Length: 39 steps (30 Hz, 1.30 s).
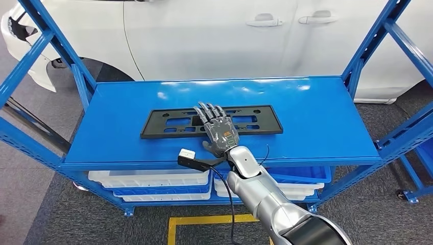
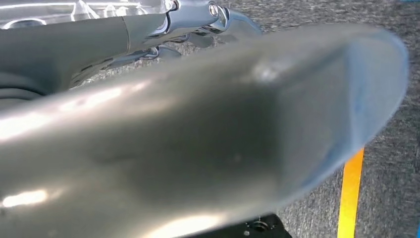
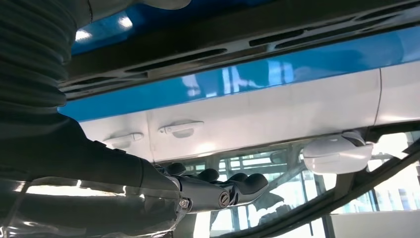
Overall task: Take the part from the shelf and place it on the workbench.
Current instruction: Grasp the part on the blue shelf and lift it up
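On the blue shelf [image 1: 316,117], beside a white car [image 1: 214,35], the right hand [image 1: 220,130] hovers, fingers extended, above the black part [image 1: 168,122], gripping nothing.

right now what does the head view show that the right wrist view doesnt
Head view alone: the whole flat black plastic part with cut-outs lying on the blue metal shelf, the right hand spread flat over its middle, white and blue bins below, a yellow floor line.

Right wrist view alone: the car's side mirror and windows.

Both: the part, the shelf, the hand, and the white car with its door handles.
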Available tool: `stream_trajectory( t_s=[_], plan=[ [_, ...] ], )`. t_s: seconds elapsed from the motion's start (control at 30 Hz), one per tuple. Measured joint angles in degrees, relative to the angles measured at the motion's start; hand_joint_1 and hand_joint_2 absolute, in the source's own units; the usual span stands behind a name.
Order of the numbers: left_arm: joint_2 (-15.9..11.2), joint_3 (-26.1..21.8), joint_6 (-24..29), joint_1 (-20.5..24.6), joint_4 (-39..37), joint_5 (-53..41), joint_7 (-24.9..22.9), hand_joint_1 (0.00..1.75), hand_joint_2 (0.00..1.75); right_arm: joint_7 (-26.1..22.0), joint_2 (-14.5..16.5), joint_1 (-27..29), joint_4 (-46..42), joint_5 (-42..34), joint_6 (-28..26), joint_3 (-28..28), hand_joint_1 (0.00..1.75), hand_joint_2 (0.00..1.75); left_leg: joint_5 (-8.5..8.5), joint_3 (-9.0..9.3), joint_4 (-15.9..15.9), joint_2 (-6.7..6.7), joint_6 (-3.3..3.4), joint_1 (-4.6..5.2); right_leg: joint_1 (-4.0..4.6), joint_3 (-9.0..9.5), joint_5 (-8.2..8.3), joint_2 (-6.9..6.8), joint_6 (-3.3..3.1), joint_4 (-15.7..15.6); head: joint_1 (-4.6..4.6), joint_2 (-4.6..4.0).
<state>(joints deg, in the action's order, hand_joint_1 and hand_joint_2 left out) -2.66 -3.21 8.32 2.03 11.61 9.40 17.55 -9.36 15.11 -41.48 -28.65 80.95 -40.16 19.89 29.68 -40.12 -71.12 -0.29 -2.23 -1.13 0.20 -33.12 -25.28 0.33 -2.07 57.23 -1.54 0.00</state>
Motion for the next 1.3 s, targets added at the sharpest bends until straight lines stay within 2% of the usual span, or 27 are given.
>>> stream_trajectory(
  t_s=[0.03, 0.07, 0.1, 0.13, 0.2, 0.27, 0.33, 0.4, 0.43, 0.47, 0.5, 0.57, 0.6, 0.63, 0.73, 0.8, 0.83, 0.9, 0.93, 0.97, 1.0, 1.07, 1.1, 1.13, 1.17, 1.23, 1.3],
  plan=[
    [-0.02, -0.01, 0.01, -0.02, 0.0, 0.0, 0.04, 0.0, 0.0, -0.31, 0.13, 0.02, -0.03, 0.11, -0.01, 0.0, 0.0, 1.75, -2.73, 1.53, 4.08, 0.0, 0.34, 0.06, 0.11, 0.51, -0.34, 0.03, 0.04, 0.0, 0.01, 0.0],
    [-0.06, -0.01, 0.01, -0.01, -0.01, 0.0, 0.08, 0.0, 0.0, -0.62, 0.3, 0.0, -0.05, 0.22, -0.01, 0.01, 0.0, 1.75, -4.74, 3.16, 8.02, 0.03, 0.77, 0.25, 0.28, 0.91, -0.7, 0.03, 0.17, 0.03, 0.03, -0.01],
    [-0.1, -0.02, 0.01, 0.02, -0.01, 0.0, 0.12, 0.0, 0.0, -0.92, 0.48, -0.03, -0.09, 0.31, -0.01, 0.02, 0.0, 1.75, -5.83, 4.43, 11.07, 0.05, 1.18, 0.45, 0.38, 1.08, -0.97, 0.05, 0.36, 0.09, 0.02, -0.01],
    [-0.13, -0.02, 0.01, 0.08, -0.02, 0.0, 0.15, 0.0, 0.0, -1.25, 0.63, -0.02, -0.13, 0.4, -0.01, 0.04, 0.0, 1.75, -6.2, 5.13, 12.84, 0.06, 1.52, 0.66, 0.44, 1.1, -1.16, 0.05, 0.6, 0.14, 0.05, -0.01],
    [-0.15, -0.04, 0.02, 0.12, -0.02, 0.01, 0.21, 0.0, 0.0, -2.03, 0.97, 0.11, -0.43, 0.65, -0.02, 0.16, 0.0, 1.75, -5.77, 5.47, 13.69, 0.02, 1.98, 0.85, 0.4, 1.0, -1.36, 0.04, 1.13, 0.11, 0.04, 0.0],
    [-0.14, -0.08, 0.03, 0.04, -0.02, 0.04, 0.26, 0.0, 0.0, -2.66, 1.38, 0.27, -1.04, 0.94, -0.04, 0.34, 0.0, 1.75, -5.78, 5.9, 14.21, 0.03, 2.44, 0.58, 0.32, 0.79, -2.05, -0.03, 1.8, 0.94, 0.09, 0.0],
    [-0.12, -0.09, 0.03, 0.09, -0.02, 0.08, 0.3, 0.0, 0.0, -2.95, 1.66, 0.34, -1.49, 1.18, -0.04, 0.5, 0.0, 1.75, -5.7, 6.47, 14.69, 0.1, 2.93, 0.29, 0.12, -1.69, -4.37, -0.05, 2.47, 5.9, 0.17, 0.0],
    [-0.11, -0.09, 0.03, 0.17, -0.02, 0.08, 0.31, 0.0, 0.0, -3.13, 1.72, 0.74, -1.6, 1.33, -0.03, 0.72, 0.0, 1.75, -5.32, 6.82, 14.68, 0.07, 3.2, 0.29, -0.25, -6.36, -7.11, -0.05, 2.95, 13.86, 0.23, 0.0],
    [-0.11, -0.09, 0.03, 0.14, -0.02, 0.08, 0.31, 0.0, 0.0, -3.22, 1.73, 1.07, -1.61, 1.38, -0.03, 0.87, 0.0, 1.75, -5.07, 7.04, 14.62, 0.04, 3.21, 0.28, -0.45, -8.25, -7.41, -0.06, 3.13, 16.56, 0.23, 0.01],
    [-0.09, -0.09, 0.03, 0.08, -0.02, 0.08, 0.31, 0.0, 0.0, -3.31, 1.74, 1.37, -1.71, 1.46, -0.03, 1.08, 0.0, 1.75, -4.78, 7.33, 14.54, -0.01, 3.13, 0.27, -0.65, -9.14, -6.55, -0.08, 3.26, 17.14, 0.24, 0.0],
    [-0.07, -0.1, 0.03, 0.02, -0.02, 0.08, 0.31, 0.0, 0.0, -3.37, 1.78, 1.57, -1.88, 1.56, -0.04, 1.33, 0.0, 1.75, -4.45, 7.7, 14.44, -0.07, 3.0, 0.25, -0.82, -8.87, -4.6, -0.11, 3.31, 15.42, 0.23, 0.0],
    [0.0, -0.11, 0.01, 0.01, -0.02, 0.09, 0.33, 0.0, 0.0, -3.41, 1.9, 1.72, -2.42, 1.92, -0.04, 1.92, 0.0, 1.75, -3.65, 8.47, 14.19, -0.13, 2.58, 0.26, -0.98, -5.8, 0.19, -0.22, 3.16, 7.59, 0.26, 0.0],
    [0.02, -0.11, -0.01, 0.06, -0.02, 0.09, 0.36, 0.0, 0.0, -3.38, 2.02, 1.73, -2.67, 2.13, -0.04, 2.23, 0.0, 1.75, -3.26, 8.69, 14.04, -0.15, 2.28, 0.33, -0.93, -4.36, 1.56, -0.25, 2.94, 4.18, 0.23, 0.0],
    [0.03, -0.12, -0.01, 0.11, -0.02, 0.09, 0.39, 0.0, 0.0, -3.32, 2.13, 1.76, -2.86, 2.3, -0.03, 2.49, 0.0, 1.75, -2.95, 8.82, 13.95, -0.16, 1.94, 0.41, -0.83, -3.44, 2.12, -0.27, 2.68, 2.02, 0.22, 0.0],
    [0.05, -0.13, -0.01, 0.21, -0.02, 0.03, 0.53, 0.0, 0.0, -2.88, 2.46, 1.86, -3.32, 2.81, -0.04, 3.16, 0.0, 1.75, -2.43, 9.07, 14.06, -0.09, 0.86, 0.31, -0.57, -2.89, 1.69, -0.14, 1.64, 0.89, 0.19, 0.0],
    [0.1, -0.13, 0.0, 0.24, -0.02, -0.17, 0.68, 0.0, 0.0, -2.28, 2.69, 1.78, -3.72, 3.34, -0.04, 3.7, 0.0, 1.75, -1.14, 8.54, 12.25, -0.01, 0.29, 0.12, -0.7, -2.32, 1.59, -0.13, 0.92, 0.45, 0.11, 0.0],
    [0.1, -0.13, 0.03, 0.25, -0.02, -0.26, 0.75, 0.0, 0.0, -1.88, 2.83, 1.73, -3.88, 3.64, -0.04, 4.03, 0.0, 1.75, 0.15, 7.46, 9.84, 0.01, 0.08, 0.05, -0.78, -2.03, 1.52, -0.16, 0.62, 0.27, 0.06, 0.0],
    [0.09, -0.13, 0.09, 0.24, -0.02, -0.4, 0.91, 0.0, 0.0, -0.68, 2.97, 1.77, -3.94, 4.48, -0.03, 4.83, 0.0, 1.75, 3.45, 3.3, 1.81, 0.02, -0.24, 0.02, -0.63, -1.78, 1.23, -0.19, 0.22, 0.24, -0.01, 0.0],
    [0.08, -0.13, 0.13, 0.18, -0.02, -0.45, 0.96, 0.0, 0.0, 0.1, 2.98, 1.88, -3.94, 5.03, -0.03, 5.33, 0.0, 1.75, 4.34, 1.3, -1.52, 0.02, -0.36, 0.01, -0.55, -1.7, 1.11, -0.16, 0.13, 0.26, 0.0, 0.0],
    [0.08, -0.14, 0.14, 0.12, -0.02, -0.51, 1.01, 0.0, 0.0, 0.96, 2.97, 1.98, -3.94, 5.69, -0.03, 5.93, 0.0, 1.75, 4.21, -0.01, -3.25, 0.02, -0.41, -0.01, -0.48, -1.6, 0.97, -0.1, 0.09, 0.28, 0.0, 0.0],
    [0.07, -0.15, 0.16, 0.08, -0.02, -0.56, 1.03, 0.0, 0.0, 1.91, 2.97, 2.02, -3.94, 6.41, -0.03, 6.63, 0.0, 1.75, 2.82, -0.09, -2.45, 0.02, -0.38, -0.02, -0.44, -1.43, 0.84, -0.02, 0.12, 0.29, -0.01, 0.0],
    [0.03, -0.24, 0.2, 0.15, -0.02, -0.67, 1.1, 0.0, 0.0, 3.91, 2.96, 1.9, -3.91, 7.75, -0.03, 8.2, 0.0, 1.75, -2.09, 2.74, 4.99, 0.04, -0.06, -0.01, -0.39, -0.89, 0.47, 0.09, 0.34, 0.31, 0.01, 0.01],
    [0.0, -0.35, 0.22, 0.25, -0.02, -0.72, 1.14, 0.0, 0.0, 5.01, 2.96, 1.7, -3.84, 8.23, -0.03, 9.12, 0.0, 1.75, -3.86, 4.44, 9.0, 0.05, 0.17, 0.1, -0.26, -0.71, 0.27, 0.13, 0.54, 0.39, 0.0, 0.0],
    [-0.02, -0.51, 0.24, 0.37, -0.02, -0.8, 1.19, 0.0, 0.0, 6.11, 2.95, 1.4, -3.67, 8.52, -0.01, 10.14, 0.0, 1.75, -4.89, 5.66, 11.85, 0.03, 0.46, 0.21, -0.15, -0.66, 0.15, 0.15, 0.79, 0.45, 0.04, 0.0],
    [-0.03, -0.71, 0.26, 0.47, -0.02, -0.88, 1.23, 0.0, 0.0, 7.26, 2.94, 1.0, -3.34, 8.68, 0.07, 11.27, 0.0, 1.75, -5.11, 6.22, 13.25, 0.0, 0.75, 0.34, -0.06, -0.72, 0.09, 0.17, 1.07, 0.5, 0.05, 0.0],
    [-0.03, -1.05, 0.29, 0.59, -0.02, -0.98, 1.41, 0.0, 0.0, 9.95, 2.92, -0.07, -2.08, 8.77, 0.87, 14.08, 0.0, 1.75, -4.91, 6.35, 13.64, -0.1, 1.39, 0.41, 0.0, -0.81, 0.07, 0.2, 1.7, 0.48, 0.1, 0.0],
    [-0.03, -1.22, 0.38, 0.65, -0.02, -1.02, 1.62, 0.0, 0.0, 12.67, 2.88, -1.3, -0.48, 8.78, 2.76, 17.67, 0.0, 1.75, -5.08, 6.52, 13.97, -0.08, 2.05, 0.19, -0.08, -1.18, -0.8, 0.13, 2.36, 1.57, 0.17, 0.0]
  ],
)
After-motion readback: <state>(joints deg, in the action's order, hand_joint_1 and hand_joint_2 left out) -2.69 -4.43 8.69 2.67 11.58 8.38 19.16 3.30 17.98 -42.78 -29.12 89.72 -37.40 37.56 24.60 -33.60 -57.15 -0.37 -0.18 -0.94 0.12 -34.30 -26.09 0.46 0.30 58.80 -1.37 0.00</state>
